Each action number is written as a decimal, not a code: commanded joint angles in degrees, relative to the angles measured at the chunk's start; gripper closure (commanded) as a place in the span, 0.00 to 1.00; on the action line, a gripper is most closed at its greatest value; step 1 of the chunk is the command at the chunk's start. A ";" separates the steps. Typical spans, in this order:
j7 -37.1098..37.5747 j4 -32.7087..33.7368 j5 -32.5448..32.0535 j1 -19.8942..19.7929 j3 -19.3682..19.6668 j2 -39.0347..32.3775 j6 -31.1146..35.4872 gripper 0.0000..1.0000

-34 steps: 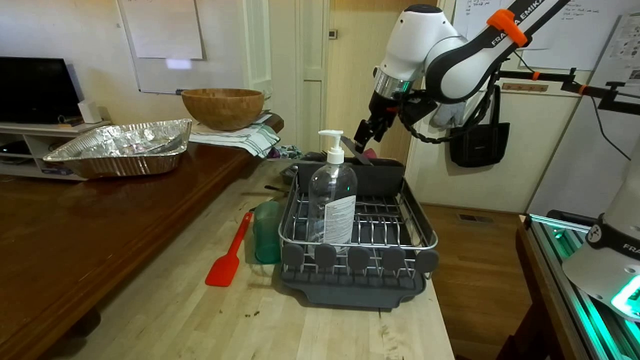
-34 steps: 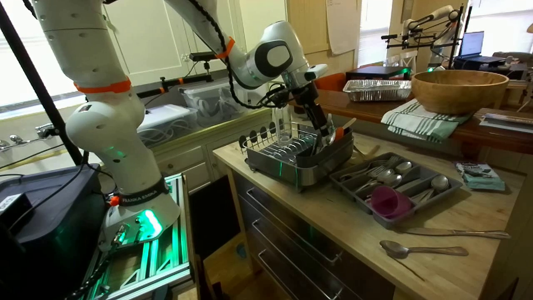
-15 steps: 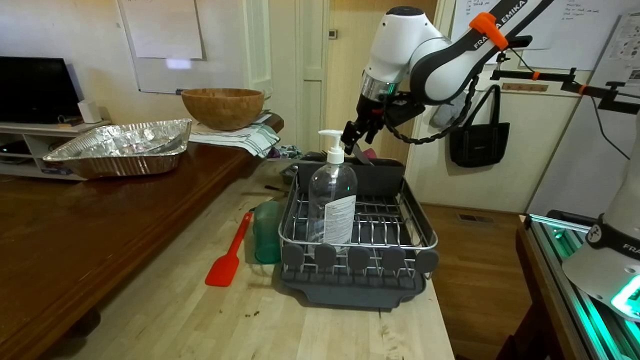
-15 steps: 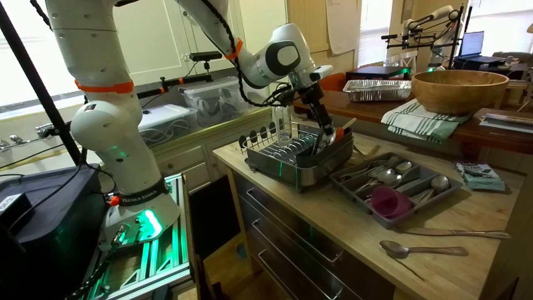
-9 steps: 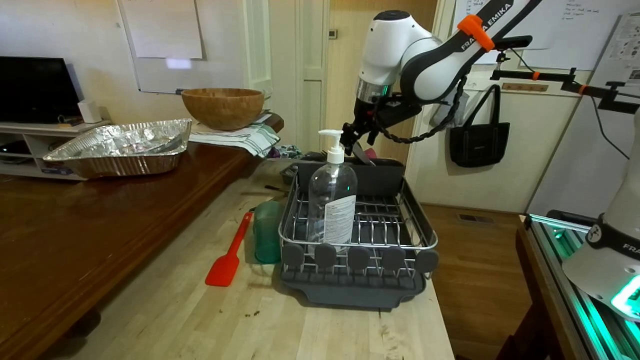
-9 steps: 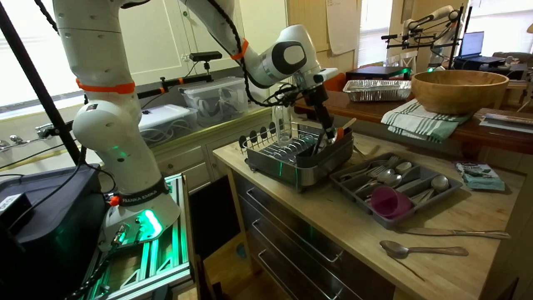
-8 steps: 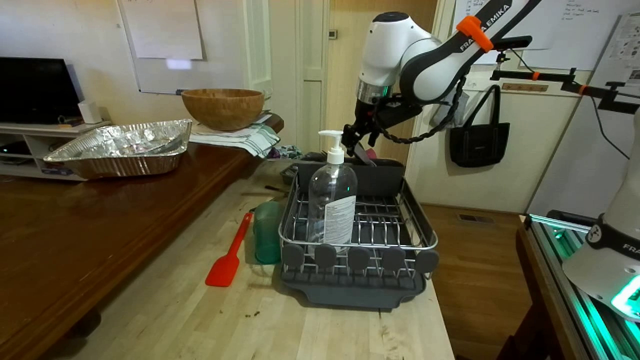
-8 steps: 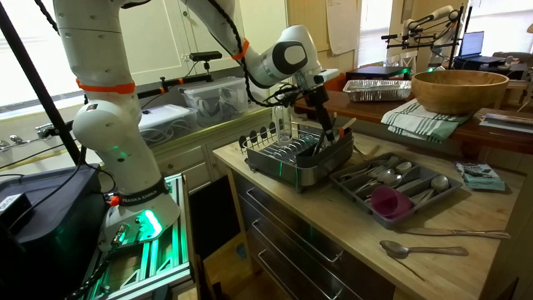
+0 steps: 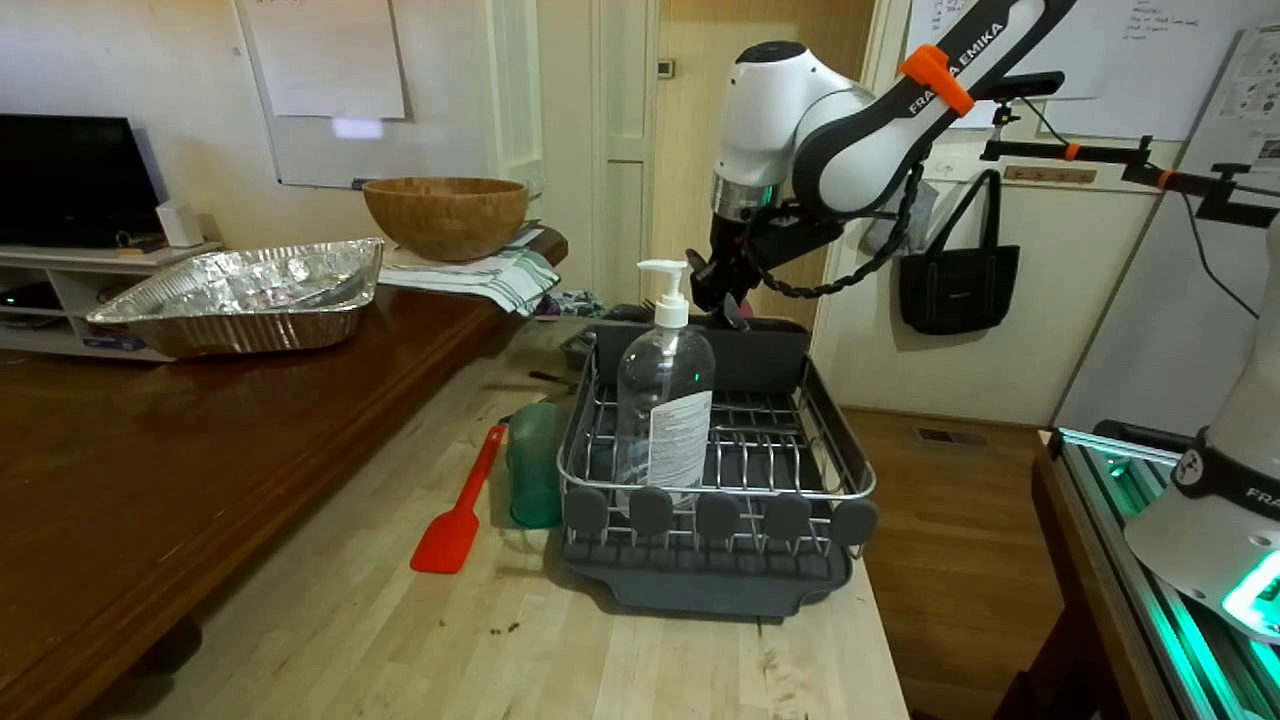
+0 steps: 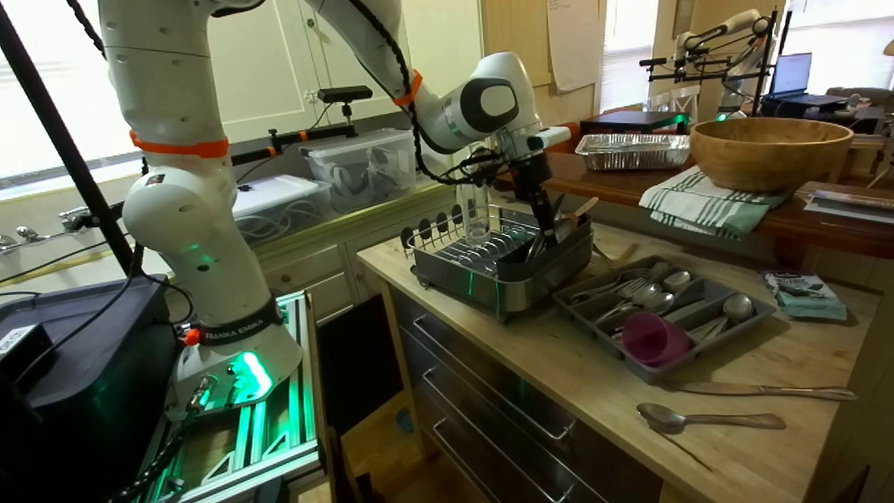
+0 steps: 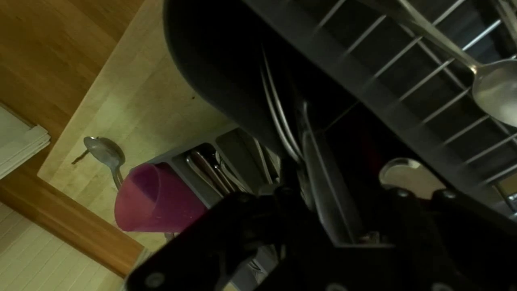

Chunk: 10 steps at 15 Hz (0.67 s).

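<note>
The gripper points down into the caddy at one end of the rack, its fingers on either side of a knife; whether they press on it I cannot tell (the wrist view is very dark there). The knife stands tilted in the caddy, and the step in hand looks like taking hold of it. The next move calls for bearing on that blade alone, then drawing along its slant. Two thin stems run right beside the blade and could be caught with it, while the caddy's wall leaves the fingers little room. A round-ended utensil shows past one finger, and a wooden handle pokes up. A spoon shows over the rack's wires. The bottle stands upright in the rack, near the arm, so a sideways swing might knock it. Beyond the caddy end sits the tray, a pink cup tipped among its cutlery, with a packet near it. Just beside the rack are a green cup and a red spatula; higher up, a bowl rests on a towel.
</note>
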<state>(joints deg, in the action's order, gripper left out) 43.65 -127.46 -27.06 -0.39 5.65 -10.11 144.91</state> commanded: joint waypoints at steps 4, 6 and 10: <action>-1.57 0.30 -0.20 1.14 1.05 1.20 -1.32 0.94; -1.55 -0.97 -1.07 1.69 0.68 4.80 -1.92 0.94; -1.44 -0.83 -2.60 1.95 -0.66 10.53 -3.21 1.00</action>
<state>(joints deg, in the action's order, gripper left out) 41.36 -127.43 -28.05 1.15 5.63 -4.98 144.35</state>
